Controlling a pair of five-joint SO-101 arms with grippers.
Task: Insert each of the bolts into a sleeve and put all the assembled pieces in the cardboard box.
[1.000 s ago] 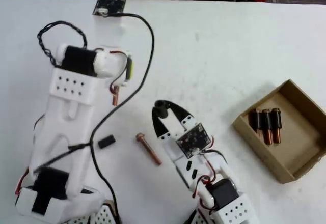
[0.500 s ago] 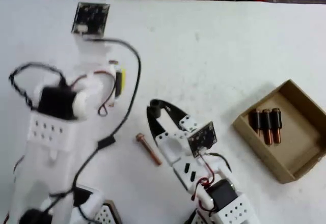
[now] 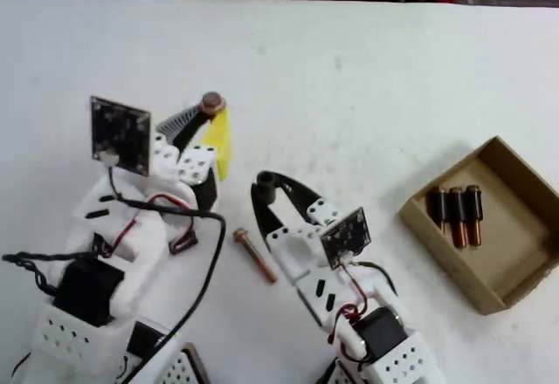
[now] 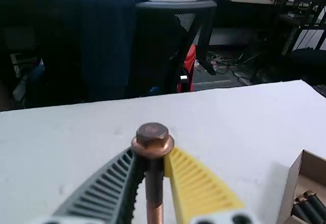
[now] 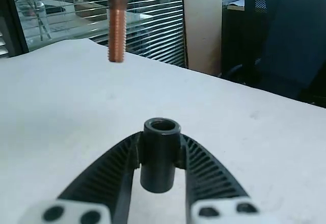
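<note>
My left gripper (image 3: 208,113), with one grey and one yellow finger, is shut on a copper bolt (image 3: 210,102) held upright, head on top. In the left wrist view the bolt (image 4: 152,141) stands between the fingers. My right gripper (image 3: 267,190), with black fingers, is shut on a black sleeve (image 5: 160,155) held with its bore facing up. The held bolt's threaded end (image 5: 117,28) hangs beyond the sleeve, higher than it and off to one side. A second bolt (image 3: 254,256) lies flat on the table just left of the right gripper.
A cardboard box (image 3: 524,227) sits at the right and holds three assembled pieces (image 3: 455,214); a corner of the box (image 4: 303,175) also appears in the left wrist view. The white table (image 3: 367,78) is bare at the back. Cables trail over the left arm.
The left arm has swung back toward the table's front and turned its bolt upright, close to the right gripper. The right gripper shifted slightly left with the sleeve.
</note>
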